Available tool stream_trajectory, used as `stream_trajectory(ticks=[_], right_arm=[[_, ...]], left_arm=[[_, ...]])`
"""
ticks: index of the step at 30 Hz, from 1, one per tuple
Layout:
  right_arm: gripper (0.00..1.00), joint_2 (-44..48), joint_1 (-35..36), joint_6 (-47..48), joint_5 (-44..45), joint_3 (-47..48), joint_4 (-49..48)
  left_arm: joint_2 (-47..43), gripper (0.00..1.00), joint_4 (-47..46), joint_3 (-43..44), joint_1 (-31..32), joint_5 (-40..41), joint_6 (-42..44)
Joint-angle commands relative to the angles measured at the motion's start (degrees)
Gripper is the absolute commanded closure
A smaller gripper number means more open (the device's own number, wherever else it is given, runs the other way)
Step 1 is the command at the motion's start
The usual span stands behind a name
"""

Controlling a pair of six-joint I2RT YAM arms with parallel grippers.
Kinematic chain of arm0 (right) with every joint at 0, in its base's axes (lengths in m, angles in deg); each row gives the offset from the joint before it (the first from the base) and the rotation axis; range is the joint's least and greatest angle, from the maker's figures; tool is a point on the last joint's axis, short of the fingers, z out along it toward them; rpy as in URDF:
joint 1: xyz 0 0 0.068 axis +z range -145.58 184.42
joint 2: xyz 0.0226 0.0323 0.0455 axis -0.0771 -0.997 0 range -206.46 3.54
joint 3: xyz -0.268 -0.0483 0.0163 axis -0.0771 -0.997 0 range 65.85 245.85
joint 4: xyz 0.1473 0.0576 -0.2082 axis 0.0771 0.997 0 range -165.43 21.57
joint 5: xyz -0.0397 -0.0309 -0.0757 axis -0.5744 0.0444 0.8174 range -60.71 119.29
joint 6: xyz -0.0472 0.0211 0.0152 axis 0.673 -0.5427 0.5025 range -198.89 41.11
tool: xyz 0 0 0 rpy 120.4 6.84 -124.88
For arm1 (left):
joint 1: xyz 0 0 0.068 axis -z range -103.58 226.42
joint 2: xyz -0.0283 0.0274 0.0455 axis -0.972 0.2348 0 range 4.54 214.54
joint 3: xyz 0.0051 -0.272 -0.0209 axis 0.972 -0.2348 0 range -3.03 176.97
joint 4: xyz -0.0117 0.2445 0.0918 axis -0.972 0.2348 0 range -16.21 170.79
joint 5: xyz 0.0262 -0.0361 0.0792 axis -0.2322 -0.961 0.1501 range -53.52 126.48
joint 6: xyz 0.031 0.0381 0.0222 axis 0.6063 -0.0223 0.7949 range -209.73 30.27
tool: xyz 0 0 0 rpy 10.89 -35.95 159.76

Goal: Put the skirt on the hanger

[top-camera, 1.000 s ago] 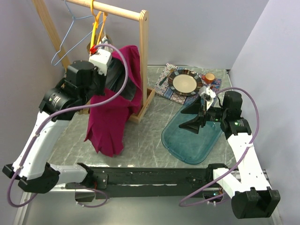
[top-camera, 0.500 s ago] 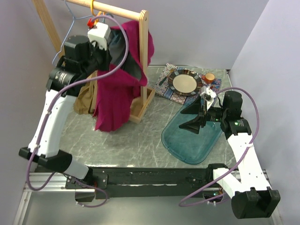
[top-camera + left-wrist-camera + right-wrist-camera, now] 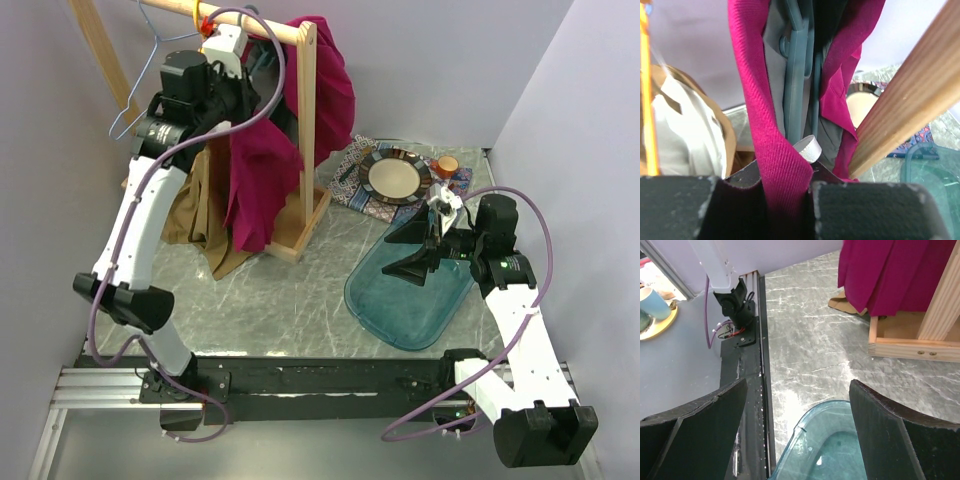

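Clamped on skirt [image 3: 775, 150] with left end effector [image 3: 785, 202]; released at right end effector [image 3: 797, 405]. Could snag rail [image 3: 910, 100] alongside or slip off hanger [image 3: 797, 75] ahead.

Bright even light, soft shadows, sharp

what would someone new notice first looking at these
The magenta fabric skirt, pinched in the left tool and hanging high at the wooden clothes rack at far left. Next, the translucent teal oval tray on the right, with the right tool open above it.
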Motion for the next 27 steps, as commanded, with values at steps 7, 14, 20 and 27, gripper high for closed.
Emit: stream_trajectory(ticks=[7, 14, 20, 27], right_arm=[[0.1, 1.01, -1.74, 0.8, -0.88, -0.05, -0.98], [0.09, 0.75, -3.06, 8.27, 2.29, 2.41, 6.92], [0.09, 1.45, -9.81, 12.13, 2.02, 3.2, 10.88], [0.0, 4.35, -11.5, 13.47, 25.01, 11.79, 21.43]], left_arm=[[-1.77, 0.72, -7.13, -1.08, -0.3, -4.52, -2.08], [-10.73, 0.16, -7.83, -4.94, -0.74, -4.52, -4.19], [-21.19, 0.07, -6.6, -10.91, -1.0, -5.14, -4.89], [-43.03, 0.03, -5.81, -29.97, -1.01, -5.66, -7.35]])
